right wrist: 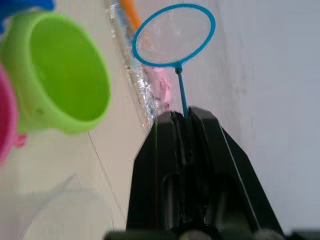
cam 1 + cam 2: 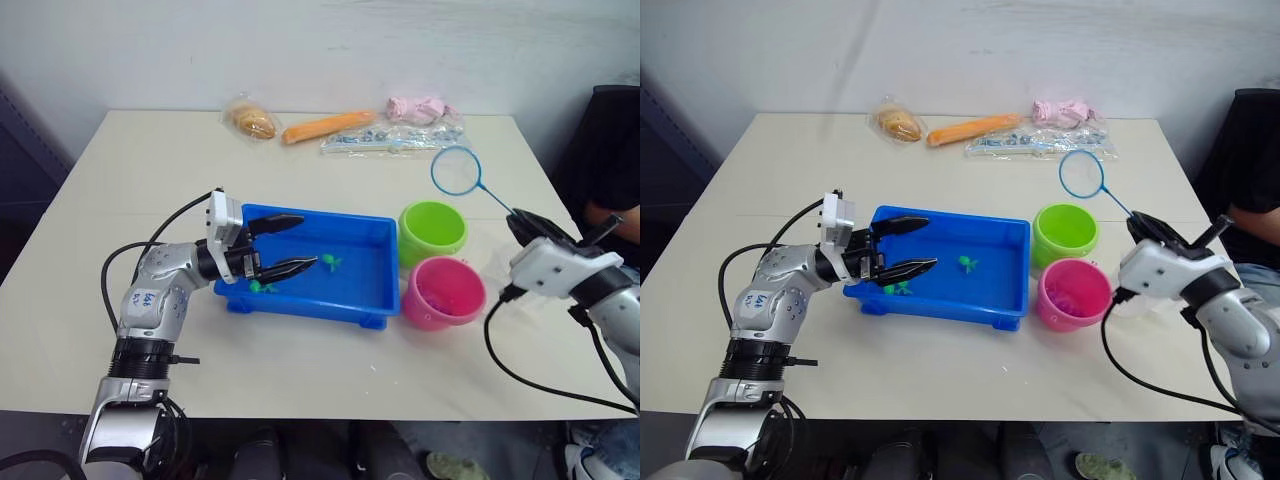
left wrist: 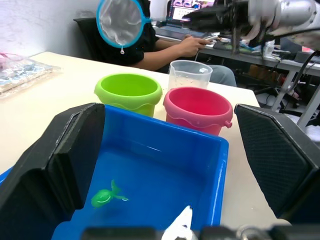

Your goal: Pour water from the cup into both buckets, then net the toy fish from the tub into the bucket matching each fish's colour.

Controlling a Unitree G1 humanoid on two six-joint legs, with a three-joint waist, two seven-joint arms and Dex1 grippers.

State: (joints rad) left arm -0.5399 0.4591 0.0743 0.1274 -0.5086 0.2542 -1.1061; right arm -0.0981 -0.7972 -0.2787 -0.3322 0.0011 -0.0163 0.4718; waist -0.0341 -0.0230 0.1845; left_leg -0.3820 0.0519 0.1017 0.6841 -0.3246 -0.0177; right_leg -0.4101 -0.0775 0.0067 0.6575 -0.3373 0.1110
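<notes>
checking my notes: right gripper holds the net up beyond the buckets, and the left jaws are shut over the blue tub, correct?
Not quite. The left gripper has its jaws open, spread over the tub, as the left wrist view shows. The rest stands: the right gripper holds the net up beyond the buckets.

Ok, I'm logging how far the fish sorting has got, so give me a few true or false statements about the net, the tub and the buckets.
1. The right gripper is shut on the net. True.
2. The net is dipped in the tub. False: it is held above the table beyond the green bucket.
3. Green fish lie in the tub. True.
4. The left gripper holds the pink bucket. False: it is open over the tub.
</notes>
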